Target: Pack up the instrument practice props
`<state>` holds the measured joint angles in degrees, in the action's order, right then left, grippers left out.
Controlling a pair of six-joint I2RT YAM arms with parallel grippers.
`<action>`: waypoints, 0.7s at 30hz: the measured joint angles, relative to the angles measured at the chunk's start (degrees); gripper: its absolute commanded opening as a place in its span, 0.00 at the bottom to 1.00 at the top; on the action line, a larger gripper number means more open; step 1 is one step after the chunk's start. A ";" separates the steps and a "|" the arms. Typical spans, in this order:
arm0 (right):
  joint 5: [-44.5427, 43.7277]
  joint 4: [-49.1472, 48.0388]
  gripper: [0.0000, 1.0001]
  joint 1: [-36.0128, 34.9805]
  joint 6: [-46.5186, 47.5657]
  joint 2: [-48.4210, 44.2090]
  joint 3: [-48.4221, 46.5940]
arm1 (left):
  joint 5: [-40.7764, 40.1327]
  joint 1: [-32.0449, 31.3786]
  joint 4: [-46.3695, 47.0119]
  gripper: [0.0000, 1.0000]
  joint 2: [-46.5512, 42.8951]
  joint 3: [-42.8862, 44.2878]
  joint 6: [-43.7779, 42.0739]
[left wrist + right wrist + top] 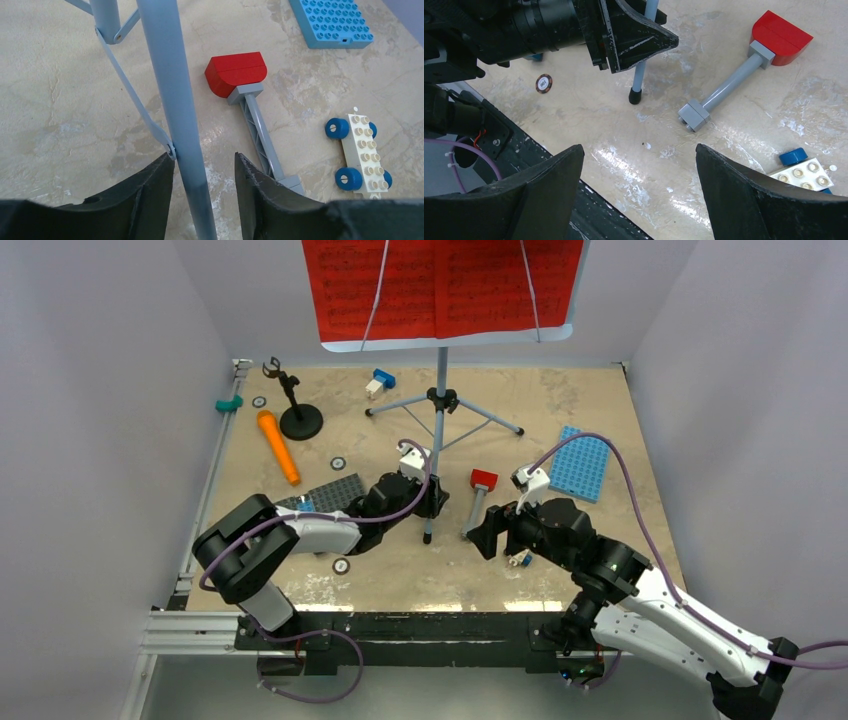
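Observation:
The pale-blue music stand [441,400] stands at the table's back centre on its grey tripod, with the red sheet-music pages [440,285] on its desk. My left gripper [432,502] is open with its jaws either side of the tripod's front leg [170,75]; the left finger touches the leg and a gap shows on the right. The leg's black foot [636,95] rests on the table. The orange microphone [278,446] lies at the left beside the black round-based mic stand [300,420]. My right gripper [485,530] is open and empty over bare table [639,155].
A red-headed grey hammer [478,495] lies between my grippers. A white wheeled brick [520,560] lies under my right arm. There is a blue studded plate [580,462] at the right and a grey plate [335,495] under my left arm. Round tokens [341,566] are scattered about.

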<state>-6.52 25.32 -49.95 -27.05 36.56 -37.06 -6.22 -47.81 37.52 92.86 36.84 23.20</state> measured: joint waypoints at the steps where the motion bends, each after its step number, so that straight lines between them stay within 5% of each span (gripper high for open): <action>1: 0.00 0.02 0.86 0.00 0.00 0.00 0.00 | -0.42 -0.02 -0.35 0.44 -0.02 -0.02 -0.22; 5: -0.15 0.35 0.87 0.00 -0.02 -0.44 0.00 | -1.62 -0.35 -1.01 0.27 -0.28 -0.33 -0.09; 9: -0.39 0.50 0.86 0.00 -0.02 -1.09 0.00 | -2.69 -0.68 -1.22 0.00 -0.98 -1.57 1.53; 21: -0.48 0.59 0.86 0.00 -0.39 -1.09 0.00 | -2.45 -1.84 -3.61 0.00 -9.70 -8.90 2.78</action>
<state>-7.01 25.91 -49.95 -27.44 35.46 -37.06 -8.67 -49.65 33.91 83.15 27.94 25.98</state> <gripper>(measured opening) 0.862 0.183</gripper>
